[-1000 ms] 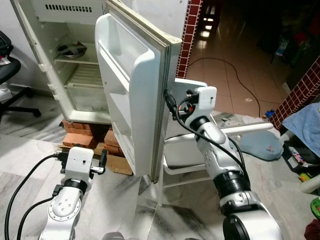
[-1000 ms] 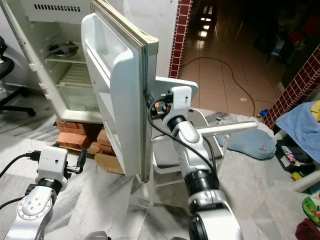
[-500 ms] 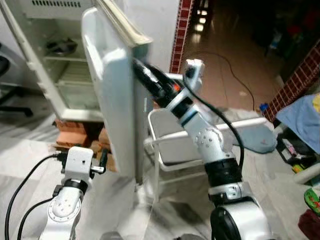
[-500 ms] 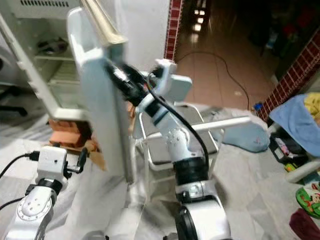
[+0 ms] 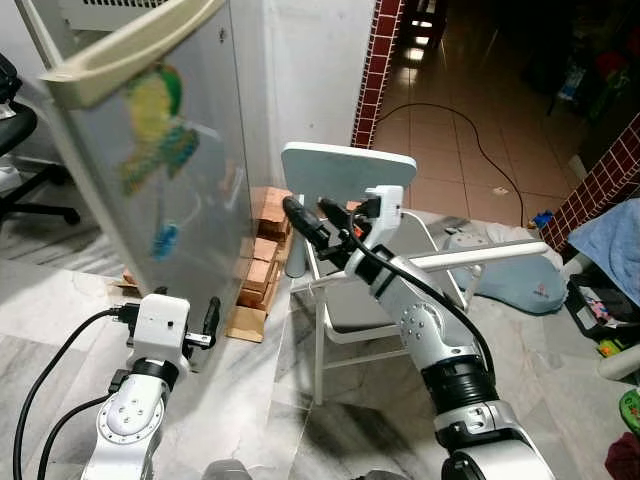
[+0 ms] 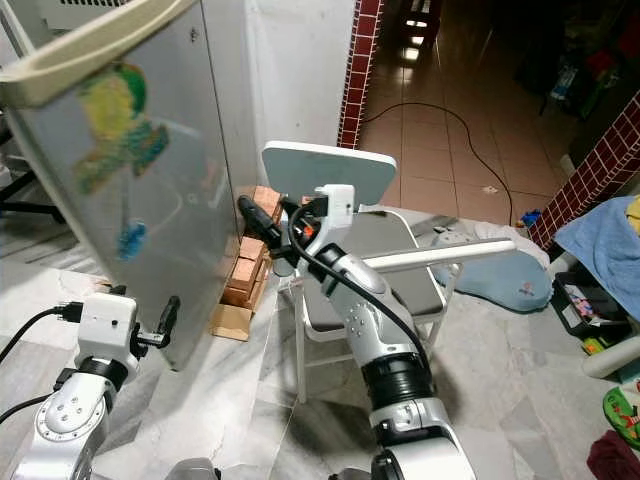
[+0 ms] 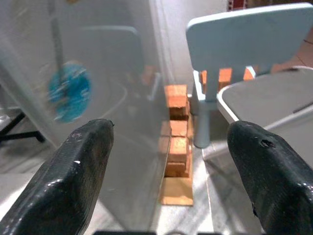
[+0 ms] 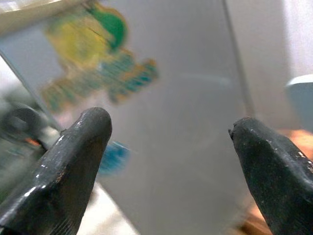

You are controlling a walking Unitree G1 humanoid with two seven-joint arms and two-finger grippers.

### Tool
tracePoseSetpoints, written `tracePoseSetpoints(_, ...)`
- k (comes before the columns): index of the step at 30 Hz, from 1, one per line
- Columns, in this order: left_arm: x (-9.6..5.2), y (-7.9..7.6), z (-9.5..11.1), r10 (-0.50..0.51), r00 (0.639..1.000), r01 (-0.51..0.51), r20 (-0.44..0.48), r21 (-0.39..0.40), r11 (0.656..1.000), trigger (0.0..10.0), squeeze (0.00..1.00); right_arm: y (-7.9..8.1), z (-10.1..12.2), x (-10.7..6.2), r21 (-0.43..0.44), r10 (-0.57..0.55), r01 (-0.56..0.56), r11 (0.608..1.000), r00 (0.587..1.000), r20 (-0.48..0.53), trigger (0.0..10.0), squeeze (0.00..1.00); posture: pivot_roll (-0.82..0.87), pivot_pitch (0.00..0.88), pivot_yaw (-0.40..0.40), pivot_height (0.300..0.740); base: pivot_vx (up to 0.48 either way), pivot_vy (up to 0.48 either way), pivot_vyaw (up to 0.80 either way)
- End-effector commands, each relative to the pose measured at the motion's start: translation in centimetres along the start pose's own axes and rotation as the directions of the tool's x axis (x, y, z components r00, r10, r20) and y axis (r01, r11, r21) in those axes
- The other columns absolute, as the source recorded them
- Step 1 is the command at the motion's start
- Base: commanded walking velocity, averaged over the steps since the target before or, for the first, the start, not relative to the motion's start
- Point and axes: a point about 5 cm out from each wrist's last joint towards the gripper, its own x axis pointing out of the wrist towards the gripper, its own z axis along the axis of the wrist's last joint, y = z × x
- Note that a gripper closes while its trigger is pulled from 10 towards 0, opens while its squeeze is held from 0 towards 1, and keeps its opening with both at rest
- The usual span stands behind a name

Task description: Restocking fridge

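2 grippers, both released and holding nothing. My right gripper (image 5: 305, 218) reaches out beside the fridge door (image 5: 165, 150), not touching it; my left gripper (image 5: 210, 318) hangs low by the door's bottom edge. I judge restocking near its end, with the door still well open and much of the closing left. Fridge interior is hidden behind the door. Door stickers (image 6: 110, 130) are blurred. White chair (image 5: 350, 170) and bricks (image 5: 262, 262) sit just beside the door.

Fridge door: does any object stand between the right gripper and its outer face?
Nothing visible does. The right gripper, fingers open, points at the fridge door across an open gap; the white chair is behind the arm, and the bricks lie lower down.
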Motion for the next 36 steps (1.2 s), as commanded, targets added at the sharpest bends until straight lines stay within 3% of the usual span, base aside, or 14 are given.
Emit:
tracePoseSetpoints(1, 0.5, 0.6, 0.3, 0.021, 1.0, -0.021, 0.0, 0.012, 1.0, 10.0, 0.0, -0.5, 0.1, -1.1, -0.122, -0.036, 0.034, 0.992, 0.999, -0.011, 10.0, 0.0, 0.17, 0.05, -0.037, 0.74, 0.0, 0.0, 0.0)
tracePoseSetpoints(5, 1.2, 0.6, 1.3, 0.02, 1.0, -0.021, 0.024, 0.034, 0.999, 10.0, 0.0, -0.9, 0.3, -2.8, -0.239, -0.029, 0.017, 0.971, 0.998, -0.048, 10.0, 0.0, 0.17, 0.054, -0.034, 0.74, 0.0, 0.36, 0.0)
tracePoseSetpoints(9, 1.6, 0.2, 1.7, 0.012, 0.998, -0.014, 0.06, 0.027, 1.0, 10.0, 0.0, -3.8, 0.0, -5.7, -0.305, -0.24, 0.215, 0.928, 0.97, -0.048, 10.0, 0.0, 0.14, 0.03, -0.041, 0.74, 0.0, 0.48, 0.0)
tracePoseSetpoints(13, 1.3, -0.5, 1.3, -0.027, 0.998, 0.027, 0.061, 0.011, 1.0, 10.0, 0.0, -5.0, -0.7, -7.4, -0.371, -0.383, 0.335, 0.866, 0.922, -0.062, 10.0, 0.0, 0.12, 0.011, -0.03, 0.74, 0.0, 0.48, 0.0)
tracePoseSetpoints(16, 2.0, -1.2, 1.7, -0.081, 0.993, 0.08, 0.083, 0.016, 0.997, 10.0, 0.0, -5.7, -1.1, -8.1, -0.371, -0.43, 0.375, 0.85, 0.9, -0.075, 10.0, 0.0, 0.1, 0.0, -0.039, 0.74, 0.0, 0.48, 0.0)
tracePoseSetpoints(21, 4.0, -1.6, 2.9, -0.207, 0.969, 0.203, 0.132, 0.043, 0.978, 10.0, 0.0, -5.2, -0.2, -7.2, -0.45, -0.404, 0.36, 0.818, 0.915, -0.002, 10.0, 0.0, 0.05, 0.0, -0.046, 0.74, 0.0, 0.48, 0.0)
tracePoseSetpoints(23, 4.5, -1.7, 2.6, -0.216, 0.967, 0.209, 0.132, 0.061, 0.976, 10.0, 0.0, -5.4, -0.4, -7.5, -0.421, -0.406, 0.366, 0.83, 0.914, -0.006, 10.0, 0.0, 0.06, 0.0, -0.047, 0.74, 0.0, 0.48, 0.0)
tracePoseSetpoints(24, 4.7, -1.6, 2.3, -0.194, 0.973, 0.186, 0.124, 0.071, 0.98, 10.0, 0.0, -5.7, -0.4, -7.8, -0.411, -0.438, 0.405, 0.817, 0.899, 0.015, 10.0, 0.0, 0.06, 0.0, -0.047, 0.74, 0.0, 0.48, 0.0)
tracePoseSetpoints(25, 4.6, -1.2, 2.1, -0.155, 0.98, 0.144, 0.127, 0.088, 0.986, 10.0, 0.0, -6.0, -0.1, -8.0, -0.417, -0.495, 0.477, 0.774, 0.866, 0.072, 10.0, 0.0, 0.06, 0.0, -0.039, 0.74, 0.0, 0.48, 0.0)
tracePoseSetpoints(28, 3.5, -1.1, 1.6, -0.116, 0.985, 0.108, 0.126, 0.07, 0.992, 10.0, 0.0, -5.8, 0.5, -8.4, -0.388, -0.521, 0.526, 0.757, 0.844, 0.126, 10.0, 0.0, 0.06, 0.0, -0.016, 0.74, 0.0, 0.48, 0.0)
tracePoseSetpoints(30, 3.0, -1.0, 1.3, -0.083, 0.99, 0.076, 0.118, 0.063, 0.995, 10.0, 0.0, -6.1, 0.6, -8.9, -0.383, -0.564, 0.578, 0.721, 0.81, 0.16, 10.0, 0.0, 0.06, 0.0, -0.012, 0.74, 0.0, 0.48, 0.0)
tracePoseSetpoints(31, 2.7, -0.8, 1.1, -0.05, 0.992, 0.044, 0.115, 0.052, 0.998, 10.0, 0.0, -6.5, 0.5, -9.6, -0.337, -0.612, 0.631, 0.699, 0.771, 0.174, 10.0, 0.0, 0.06, 0.0, -0.013, 0.74, 0.0, 0.48, 0.0)
tracePoseSetpoints(34, 2.7, 0.1, 0.8, 0.026, 0.994, -0.027, 0.103, 0.006, 1.0, 10.0, 0.0, -6.2, 0.1, -10.2, -0.316, -0.612, 0.631, 0.708, 0.772, 0.172, 10.0, 0.0, 0.07, 0.0, -0.023, 0.74, 0.0, 0.48, 0.0)
tracePoseSetpoints(36, 2.9, 0.3, 1.0, 0.024, 0.993, -0.026, 0.115, 0.012, 1.0, 10.0, 0.0, -5.6, -0.3, -9.9, -0.331, -0.573, 0.589, 0.737, 0.805, 0.154, 10.0, 0.0, 0.08, 0.0, -0.037, 0.74, 0.0, 0.48, 0.0)
